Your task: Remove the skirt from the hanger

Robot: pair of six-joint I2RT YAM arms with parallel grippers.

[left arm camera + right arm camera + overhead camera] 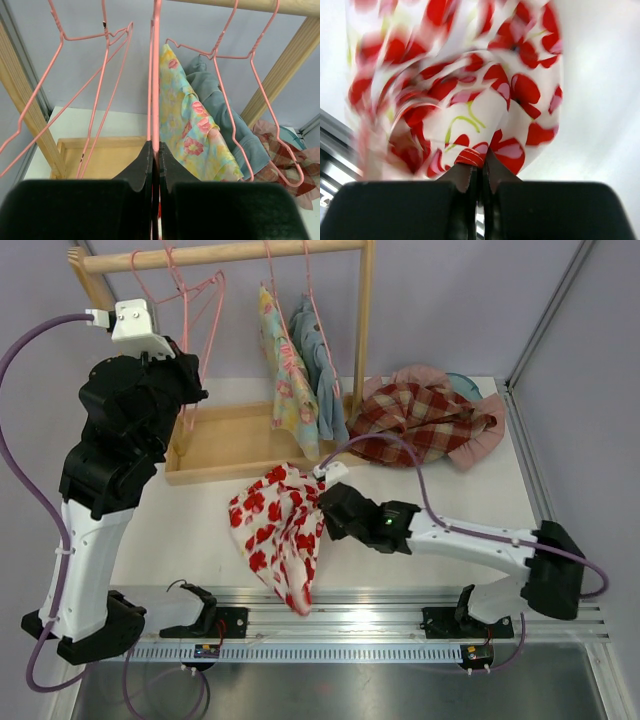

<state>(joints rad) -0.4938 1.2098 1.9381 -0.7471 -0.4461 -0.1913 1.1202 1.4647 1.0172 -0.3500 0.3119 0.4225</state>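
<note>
The skirt (275, 530) is white with red poppies. It hangs off the hanger, held in the air over the table's front by my right gripper (325, 502), which is shut on its red-stitched edge (470, 157). In the right wrist view the cloth (470, 90) drapes away from the jaws. My left gripper (156, 150) is shut on a bare pink wire hanger (156, 75) and holds it up near the wooden rail (230, 254). In the top view this hanger (195, 340) hangs beside the left arm.
A floral garment (288, 370) and a blue one (322, 365) hang on pink hangers from the rail. The rack's wooden tray base (235, 445) lies below. A plaid heap of clothes (425, 420) lies at the back right. A metal rail (350, 625) runs along the front.
</note>
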